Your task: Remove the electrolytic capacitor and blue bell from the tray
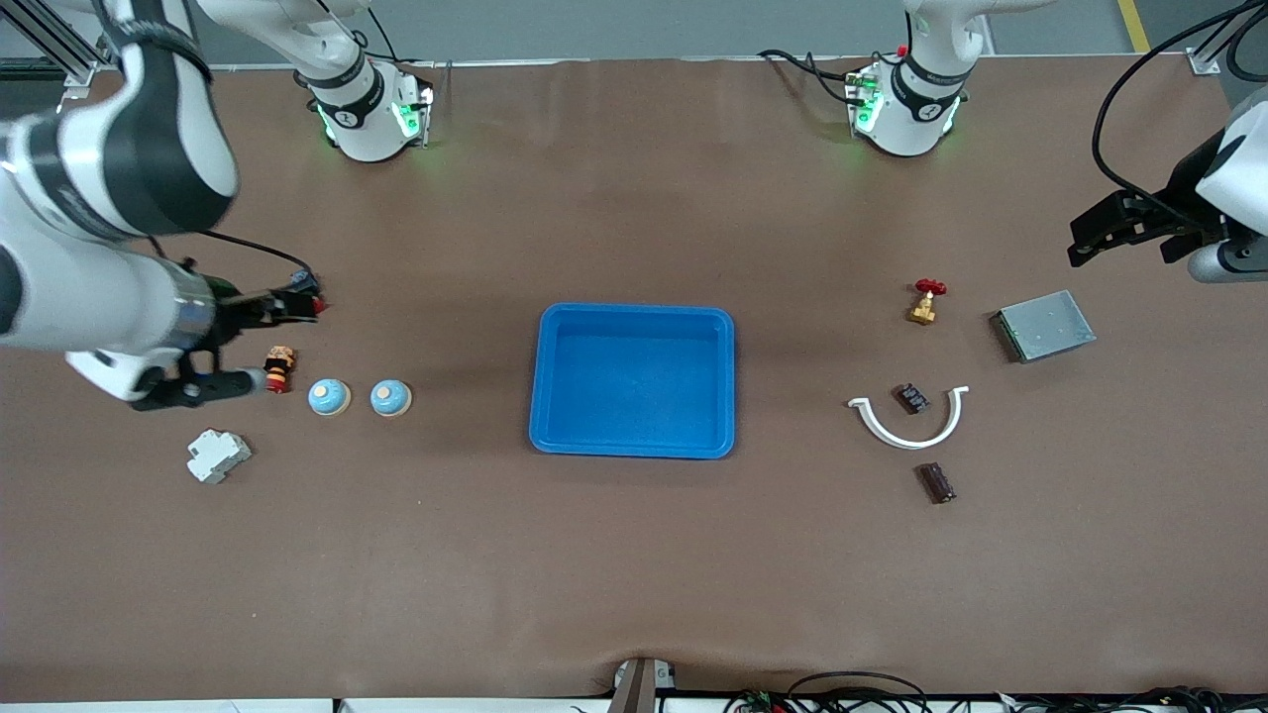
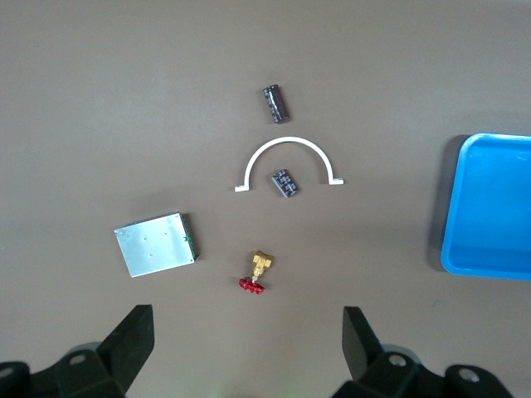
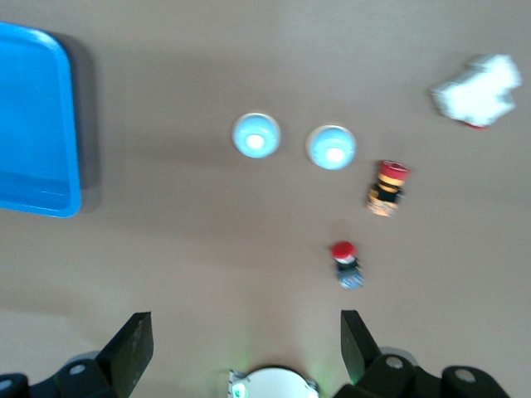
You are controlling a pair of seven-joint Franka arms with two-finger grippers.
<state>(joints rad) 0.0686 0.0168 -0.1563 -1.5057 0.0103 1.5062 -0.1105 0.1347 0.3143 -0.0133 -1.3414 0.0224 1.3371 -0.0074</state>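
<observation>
The tray (image 1: pixel 634 380) sits mid-surface and looks empty — nothing of the task is left in it. The two blue bells (image 1: pixel 328 397) (image 1: pixel 390 398) rest on the surface toward the right arm's end from the tray, side by side and apart from its rim. The dark capacitor (image 1: pixel 936 482) lies toward the left arm's end from the tray, its long axis slanted, just nearer the front camera than the white arc (image 1: pixel 908 424).

The right gripper (image 1: pixel 260 342) hangs over the surface beside the bells, jaws apart and holding nothing; it is the nearer one to them. The left gripper (image 1: pixel 1129 230) hovers past the grey box (image 1: pixel 1044 326) from the tray, jaws likewise apart and empty, well apart from the capacitor.

By my reading, the removal is already done. Around them lie a red-capped button (image 1: pixel 279 368), a white block (image 1: pixel 218 456), a brass valve (image 1: pixel 925 301) and a small dark chip (image 1: pixel 912 398) inside the arc; the valve lies roughly between the left gripper and the tray.
</observation>
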